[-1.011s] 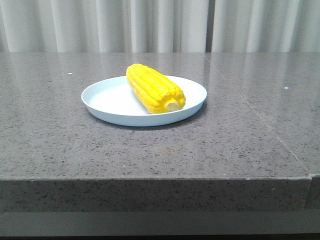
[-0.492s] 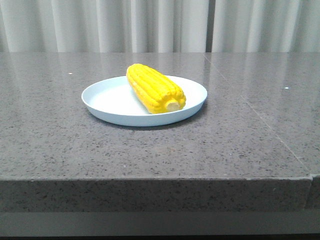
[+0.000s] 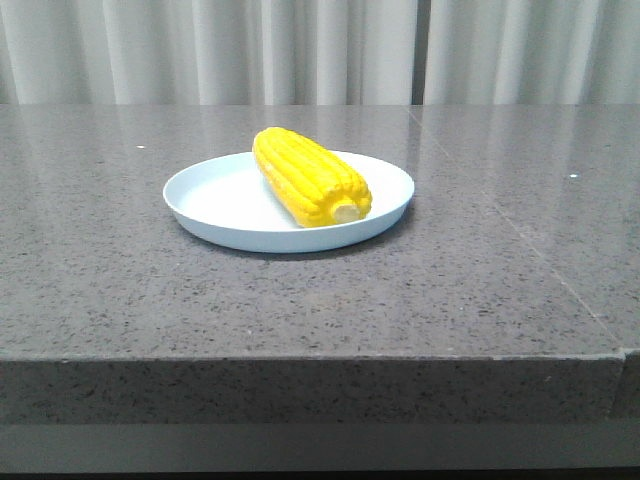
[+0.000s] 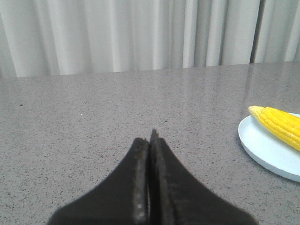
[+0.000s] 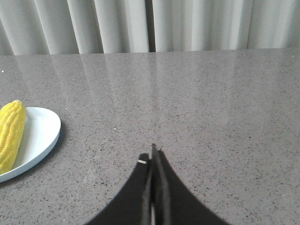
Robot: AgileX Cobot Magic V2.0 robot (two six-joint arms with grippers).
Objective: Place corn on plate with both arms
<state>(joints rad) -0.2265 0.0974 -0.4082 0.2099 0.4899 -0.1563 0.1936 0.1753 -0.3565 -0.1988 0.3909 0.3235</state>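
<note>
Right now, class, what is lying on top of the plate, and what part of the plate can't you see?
A yellow corn cob lies slantwise on the pale blue plate, cut end toward the camera. The plate surface under the cob is hidden. Nothing else is on it.

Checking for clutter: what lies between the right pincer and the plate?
Nothing: the right wrist view shows only bare grey tabletop between the shut right pincer and the plate.
</note>
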